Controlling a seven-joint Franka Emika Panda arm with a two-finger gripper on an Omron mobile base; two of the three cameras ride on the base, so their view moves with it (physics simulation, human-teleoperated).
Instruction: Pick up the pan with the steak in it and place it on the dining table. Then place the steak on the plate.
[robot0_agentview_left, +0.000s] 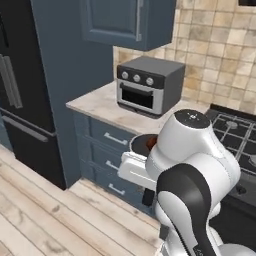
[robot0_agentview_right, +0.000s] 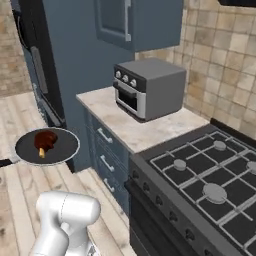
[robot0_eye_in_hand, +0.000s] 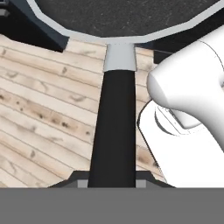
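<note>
Currently the end effector (robot0_eye_in_hand: 112, 181) is clamped on the handle of the pan (robot0_agentview_right: 47, 146), held in the air over the wood floor, steak (robot0_agentview_right: 45, 140) inside. Lift done; table placement and plating remain.

A pale marbled stone counter (robot0_agentview_left: 97, 107) sat on dark blue drawer fronts, and the only thing standing on it was a grey toaster oven (robot0_agentview_left: 148, 84) with three knobs across the top of its face, pushed back near the tiled wall. Right beside the counter ran a black stove (robot0_agentview_right: 200, 175) with round burners under dark grates, its top level with the stone. Below all that was a light wooden plank floor (robot0_agentview_left: 35, 210).
</note>
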